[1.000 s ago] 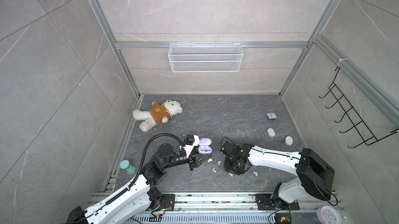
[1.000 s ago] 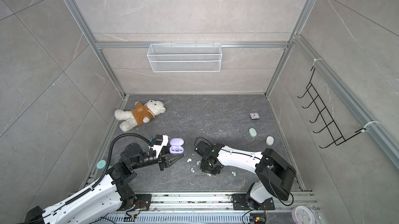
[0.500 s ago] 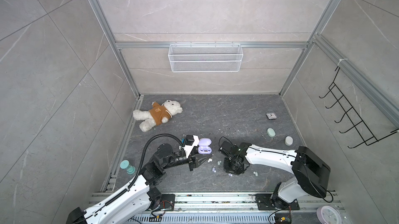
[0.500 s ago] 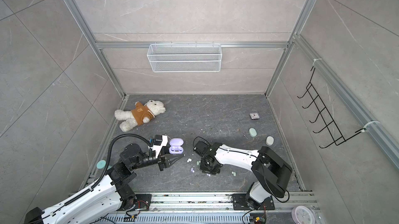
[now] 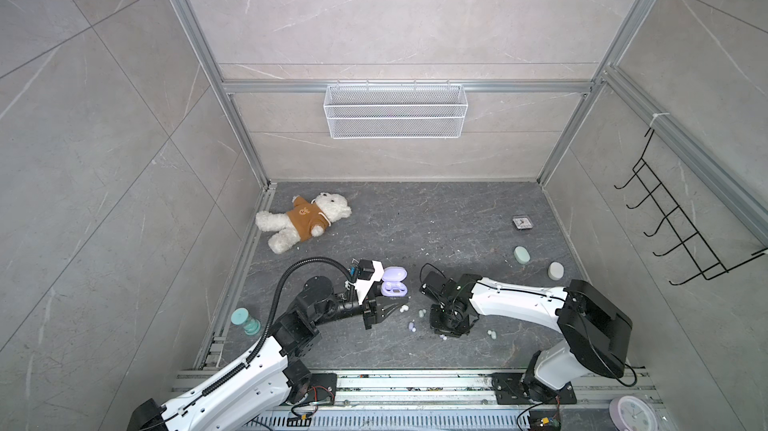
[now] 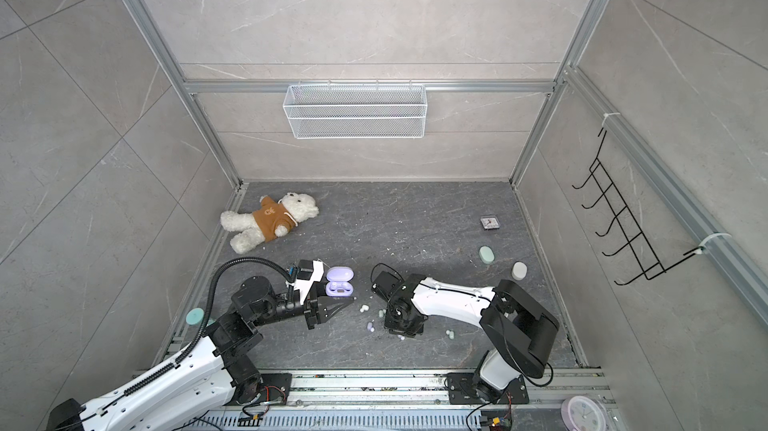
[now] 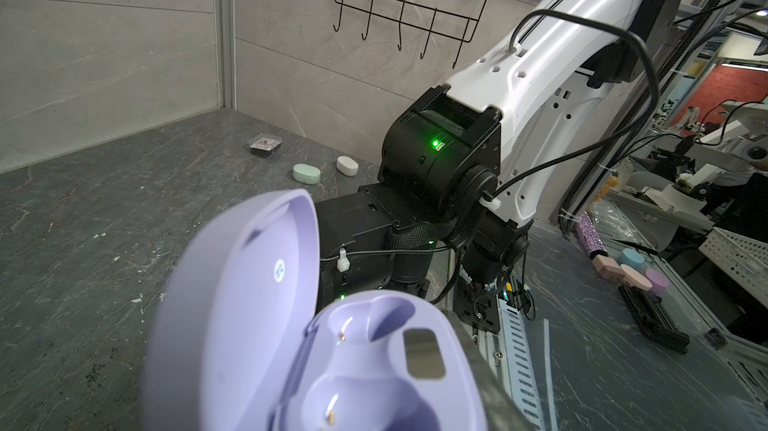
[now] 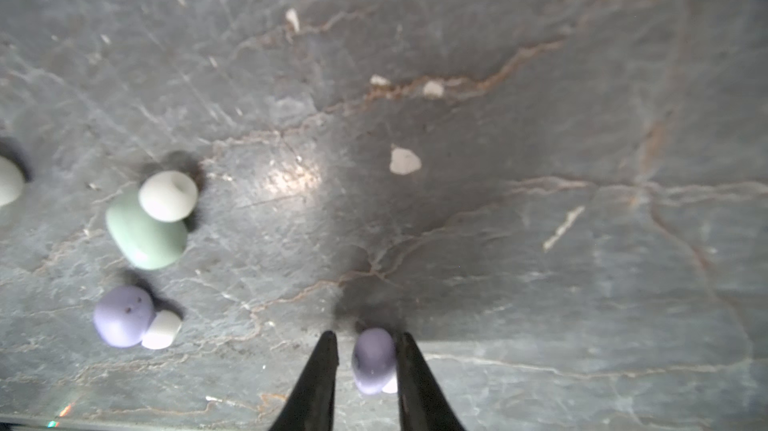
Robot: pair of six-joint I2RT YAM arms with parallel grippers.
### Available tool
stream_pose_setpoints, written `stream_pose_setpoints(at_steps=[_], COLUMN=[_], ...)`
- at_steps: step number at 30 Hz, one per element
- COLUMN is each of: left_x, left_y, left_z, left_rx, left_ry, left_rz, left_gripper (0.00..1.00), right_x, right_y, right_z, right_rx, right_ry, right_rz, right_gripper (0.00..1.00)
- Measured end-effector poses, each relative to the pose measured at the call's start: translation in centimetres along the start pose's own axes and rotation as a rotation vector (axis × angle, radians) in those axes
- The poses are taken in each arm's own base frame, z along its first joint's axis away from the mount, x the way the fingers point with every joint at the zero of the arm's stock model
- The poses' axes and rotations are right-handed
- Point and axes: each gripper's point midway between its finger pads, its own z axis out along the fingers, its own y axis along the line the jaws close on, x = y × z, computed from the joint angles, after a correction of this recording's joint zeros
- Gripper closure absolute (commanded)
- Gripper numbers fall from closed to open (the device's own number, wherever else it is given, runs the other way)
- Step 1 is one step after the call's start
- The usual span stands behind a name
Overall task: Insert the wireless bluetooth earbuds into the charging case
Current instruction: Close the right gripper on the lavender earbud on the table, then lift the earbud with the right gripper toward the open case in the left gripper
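The lilac charging case (image 5: pixel 394 282) is held in my left gripper, with its lid up and both wells empty (image 7: pixel 365 366). That gripper's fingers are apart, closed on the case. My right gripper (image 8: pixel 366 334) points straight down at the floor, open. Between its fingers a lilac earbud (image 8: pixel 374 360) lies on the floor, against one finger and a small gap from the other. More earbuds lie loose: a mint one (image 8: pixel 145 233), a lilac one (image 8: pixel 122 316), white ones (image 5: pixel 402 307) and a mint one (image 5: pixel 491 334).
A teddy bear (image 5: pixel 303 221) lies at the back left. A closed mint case (image 5: pixel 522 254), a closed white case (image 5: pixel 555 271) and a small square clock (image 5: pixel 523 223) sit at the right. A teal object (image 5: pixel 245 321) stands by the left rail. White crumbs dot the floor.
My right gripper's jaws have narrowed around the lilac earbud, and the right arm has shifted slightly left. The left arm and the case have not moved.
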Motion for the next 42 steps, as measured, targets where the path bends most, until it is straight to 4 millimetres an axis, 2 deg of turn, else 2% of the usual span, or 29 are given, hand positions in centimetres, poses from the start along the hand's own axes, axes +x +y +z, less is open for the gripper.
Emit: stream_pose_setpoints(at_steps=[15, 28, 30, 35, 39, 42], left_x=[0.0, 0.2, 0.4, 1.1, 1.9, 1.6], left_y=[0.0, 0.1, 0.3, 1.3, 2.2, 2.8], left_z=[0.0, 0.1, 0.4, 1.6, 2.9, 4.0], left_rx=[0.000, 0.000, -0.002, -0.003, -0.003, 0.001], left_ry=[-0.001, 0.005, 0.013, 0.028, 0.053, 0.052], left_rz=[0.001, -0.003, -0.009, -0.021, -0.038, -0.037], left_gripper=[0.72, 0.72, 0.72, 0.72, 0.72, 0.72], right_x=[0.1, -0.2, -0.5, -2.0, -3.0, -4.2], right_y=[-0.3, -0.4, -0.4, -0.7, -1.1, -0.8], right_z=[0.4, 0.0, -0.7, -4.3, -7.7, -11.0], right_rx=[0.012, 0.012, -0.001, -0.084, -0.142, -0.198], right_ry=[0.006, -0.014, -0.034, -0.119, -0.190, -0.252], right_rz=[0.021, 0.022, 0.028, 0.062, 0.063, 0.053], right_gripper=[0.80, 0.86, 0.86, 0.87, 0.87, 0.88])
